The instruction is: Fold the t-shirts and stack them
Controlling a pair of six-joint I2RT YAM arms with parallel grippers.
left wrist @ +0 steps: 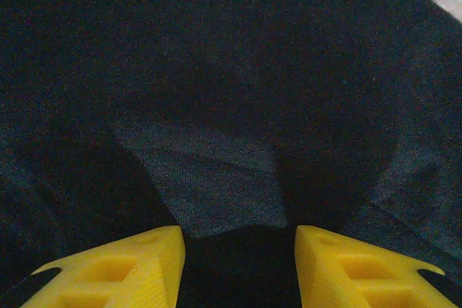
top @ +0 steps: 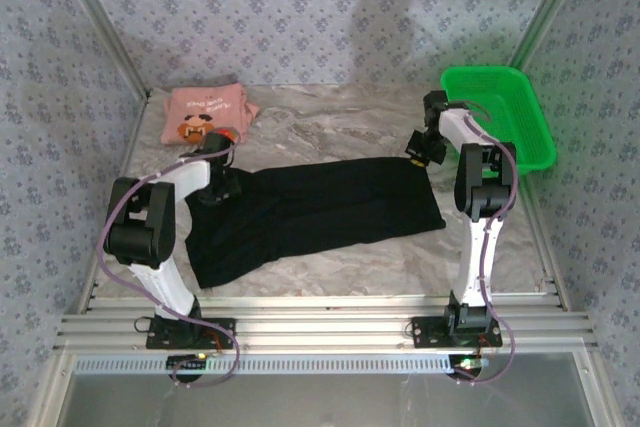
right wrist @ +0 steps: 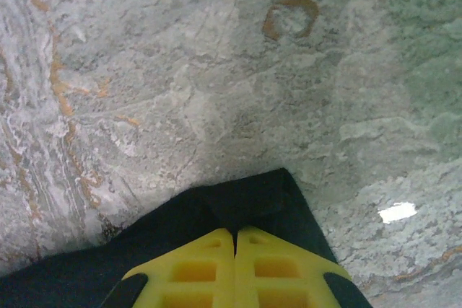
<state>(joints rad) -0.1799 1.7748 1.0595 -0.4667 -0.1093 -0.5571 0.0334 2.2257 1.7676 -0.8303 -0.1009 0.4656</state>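
The black t-shirt lies as a long band across the marble table, running from the near left to the right. The salmon-pink t-shirt, with its cartoon face print up, lies folded at the far left corner. My left gripper is down on the black shirt's far left end. In the left wrist view its jaws stand apart over flat black cloth. My right gripper is at the shirt's far right corner. In the right wrist view its fingers are pressed together on that black corner.
A green plastic basket stands at the far right, just behind my right arm. Bare marble tabletop lies between the pink shirt and the basket. Patterned walls close in the left, back and right sides.
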